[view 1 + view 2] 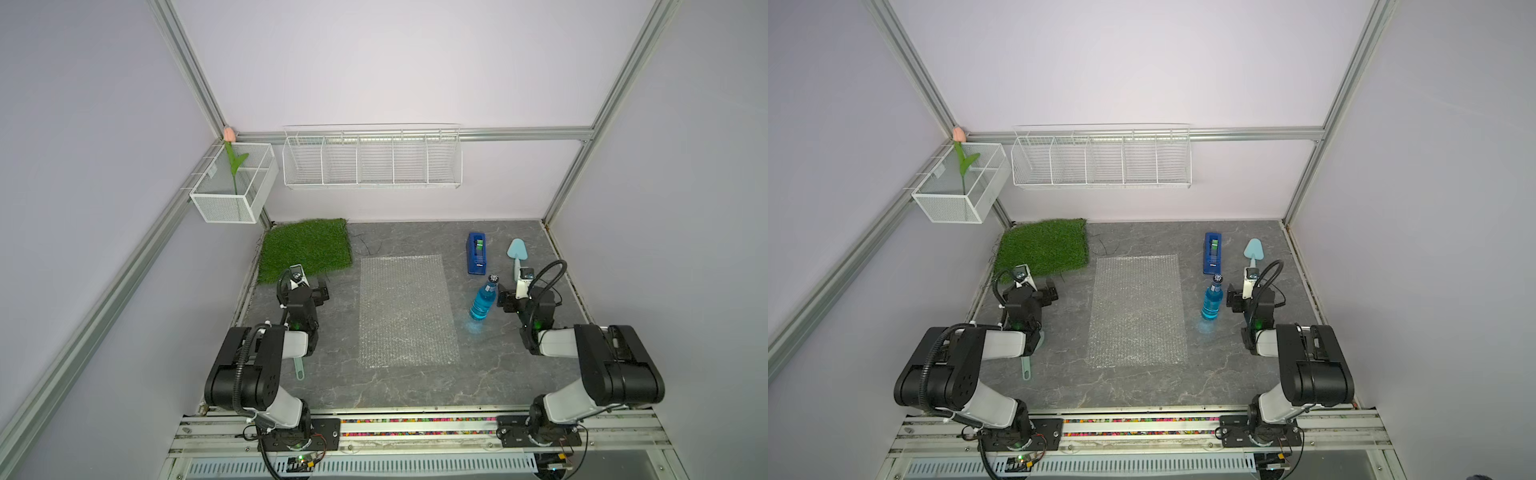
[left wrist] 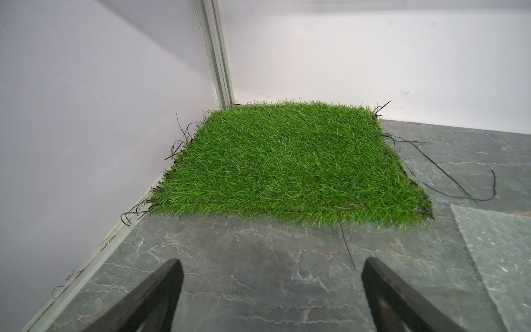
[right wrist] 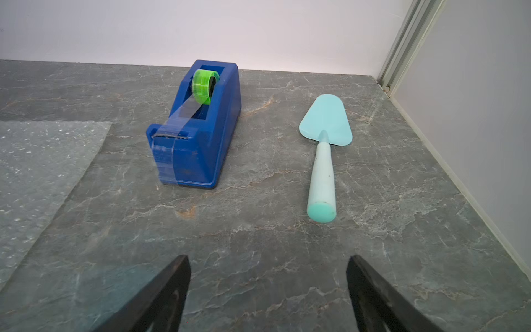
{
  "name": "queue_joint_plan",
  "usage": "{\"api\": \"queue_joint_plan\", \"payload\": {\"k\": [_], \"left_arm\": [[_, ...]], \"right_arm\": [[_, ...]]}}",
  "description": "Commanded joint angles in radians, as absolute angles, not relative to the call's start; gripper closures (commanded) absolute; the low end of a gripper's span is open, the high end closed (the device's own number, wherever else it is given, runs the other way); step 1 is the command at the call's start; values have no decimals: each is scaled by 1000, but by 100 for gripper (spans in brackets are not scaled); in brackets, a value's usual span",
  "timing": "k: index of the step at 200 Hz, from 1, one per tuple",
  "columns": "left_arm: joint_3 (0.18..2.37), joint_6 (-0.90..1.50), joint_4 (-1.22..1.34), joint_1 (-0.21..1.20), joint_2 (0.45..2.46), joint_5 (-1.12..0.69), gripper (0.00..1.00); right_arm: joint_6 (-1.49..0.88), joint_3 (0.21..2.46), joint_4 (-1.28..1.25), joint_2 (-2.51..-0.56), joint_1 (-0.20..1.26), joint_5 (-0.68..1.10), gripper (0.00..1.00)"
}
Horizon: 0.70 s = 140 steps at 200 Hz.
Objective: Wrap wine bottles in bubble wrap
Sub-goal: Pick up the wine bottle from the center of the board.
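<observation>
**Bottle Stood Beside the Flat Wrap, Both Grippers Spread and Empty**

In both top views, the clear rectangular sheet of bubble wrap lay flat in the middle of the frame on the grey marble-patterned table. The small clear bottle of bright blue liquid with a dark cap stood upright right of centre, just beside the sheet's right edge and not on it.

The right gripper was just to the right of the bottle. Its jaws were wide apart and held nothing. Beyond it lay a dark blue tape dispenser and a pale turquoise plastic trowel.

The left gripper, left of centre, also had its jaws apart with only bare table between them. It faced the square green artificial grass mat.
</observation>
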<state>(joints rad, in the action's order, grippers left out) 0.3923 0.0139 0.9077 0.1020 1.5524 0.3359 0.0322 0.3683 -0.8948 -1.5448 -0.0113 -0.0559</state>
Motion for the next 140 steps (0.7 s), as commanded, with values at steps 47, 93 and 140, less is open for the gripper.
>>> {"api": "queue_joint_plan", "payload": {"k": [47, 93, 140], "left_arm": [[388, 15, 917, 95, 1556, 327, 1], [391, 20, 909, 92, 1556, 323, 1], [397, 27, 900, 78, 1552, 302, 0]], "right_arm": [[34, 377, -902, -1542, -7, -58, 12], [31, 379, -900, -1543, -11, -54, 12], [18, 371, -915, -1537, -14, -70, 12]]}}
